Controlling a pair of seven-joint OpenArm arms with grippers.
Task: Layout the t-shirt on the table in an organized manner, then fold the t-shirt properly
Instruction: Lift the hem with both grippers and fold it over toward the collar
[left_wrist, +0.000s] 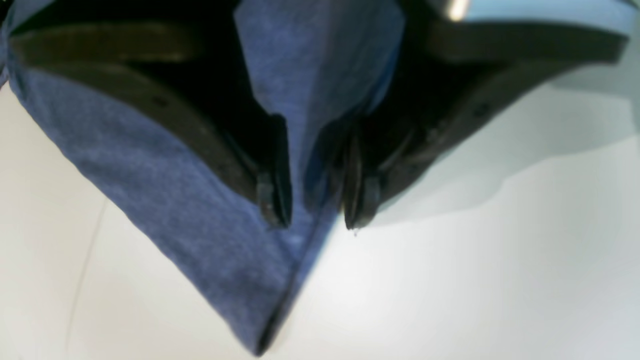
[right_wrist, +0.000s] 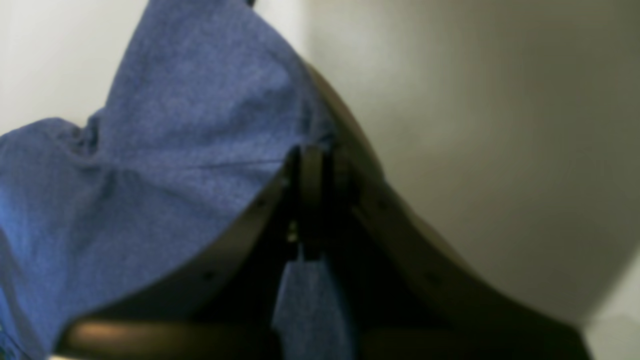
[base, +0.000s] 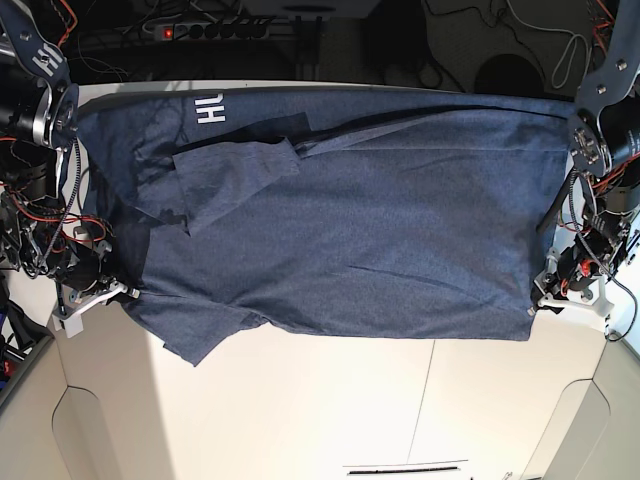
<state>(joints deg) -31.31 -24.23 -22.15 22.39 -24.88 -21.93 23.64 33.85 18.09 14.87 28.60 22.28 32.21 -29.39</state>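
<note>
Base view: the t-shirt (base: 380, 220) hangs stretched over the table (base: 300, 410), the left gripper (left_wrist: 310, 220) part open at one edge and the right gripper (right_wrist: 310, 165) clamped on another; a sleeve lies flopped, layout unfinished, folding not begun.

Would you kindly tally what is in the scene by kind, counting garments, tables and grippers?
T-shirt: 1
Table: 1
Grippers: 2, the left gripper and the right gripper
Total: 4

The white table (base: 300, 420) (thin dark seam) has the t-shirt (base: 380, 230) spread over it.
</note>
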